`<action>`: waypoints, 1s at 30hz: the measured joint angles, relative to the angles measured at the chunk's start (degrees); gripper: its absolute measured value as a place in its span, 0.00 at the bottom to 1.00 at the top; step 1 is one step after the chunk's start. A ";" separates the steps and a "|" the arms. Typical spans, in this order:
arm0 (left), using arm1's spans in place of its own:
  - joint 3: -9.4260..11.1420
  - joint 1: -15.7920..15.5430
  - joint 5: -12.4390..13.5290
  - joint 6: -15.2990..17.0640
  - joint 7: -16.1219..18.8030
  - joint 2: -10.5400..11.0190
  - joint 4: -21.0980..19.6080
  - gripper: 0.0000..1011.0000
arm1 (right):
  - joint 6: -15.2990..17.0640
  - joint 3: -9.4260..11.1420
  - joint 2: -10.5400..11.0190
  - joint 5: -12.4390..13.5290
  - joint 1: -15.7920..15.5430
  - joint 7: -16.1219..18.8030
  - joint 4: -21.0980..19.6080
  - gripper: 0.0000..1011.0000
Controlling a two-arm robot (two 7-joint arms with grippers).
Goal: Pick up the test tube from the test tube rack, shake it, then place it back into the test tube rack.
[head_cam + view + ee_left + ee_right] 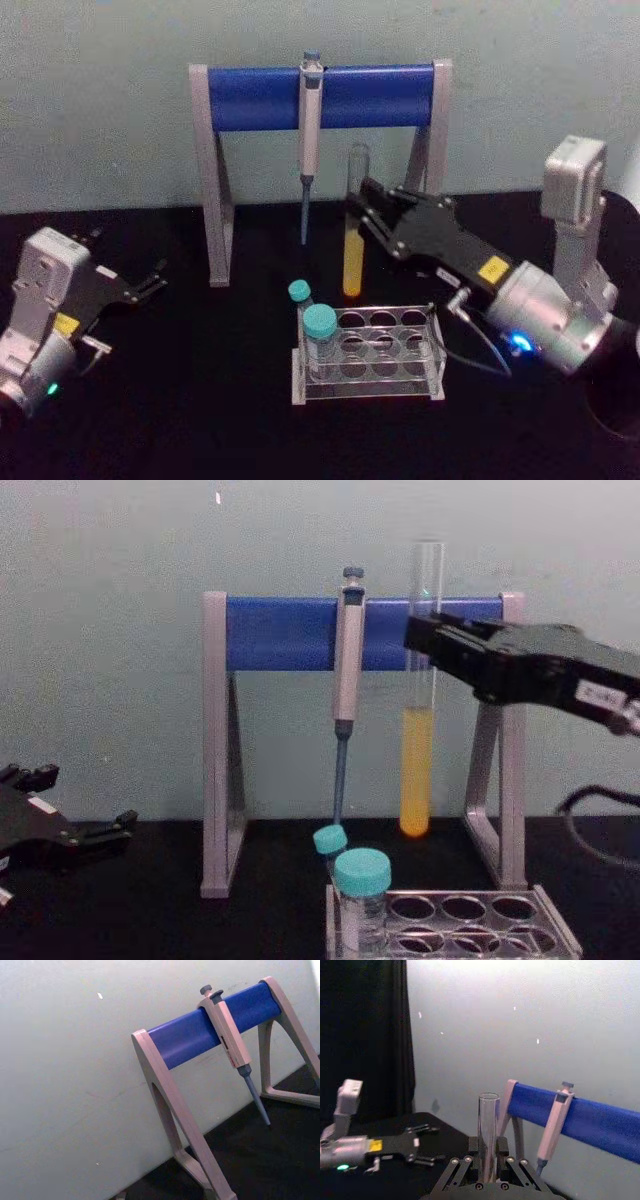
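The test tube (354, 235) (418, 730) (488, 1130) is a tall clear glass tube with yellow liquid in its lower part. It hangs upright in the air, above and just behind the test tube rack (400, 345) (470, 920). My right gripper (362, 205) (425, 645) (487, 1167) is shut on its upper part. The rack is low, translucent grey, with rows of round holes, on the black table in front of me. My left gripper (150, 283) (85, 825) rests open at the table's left, far from the rack.
Two teal-capped tubes (320, 335) (360, 895) stand in the rack's left end. Behind the rack a grey-and-blue pipette stand (320, 95) (210, 1030) (300, 630) holds a pipette (310, 140) (345, 680). A pale wall closes the back.
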 joint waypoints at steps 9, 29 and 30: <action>0.00 0.00 0.00 0.00 0.00 0.00 0.00 0.99 | 0.96 0.11 -1.67 -1.34 3.81 -2.17 4.06 0.22; 0.00 0.00 0.00 0.00 0.00 0.00 0.00 0.99 | 0.93 3.69 0.30 -1.14 0.61 -3.35 1.84 0.22; 0.00 0.00 0.00 0.00 0.00 0.00 0.00 0.99 | 0.77 4.29 1.01 -0.88 -0.71 -3.39 0.63 0.22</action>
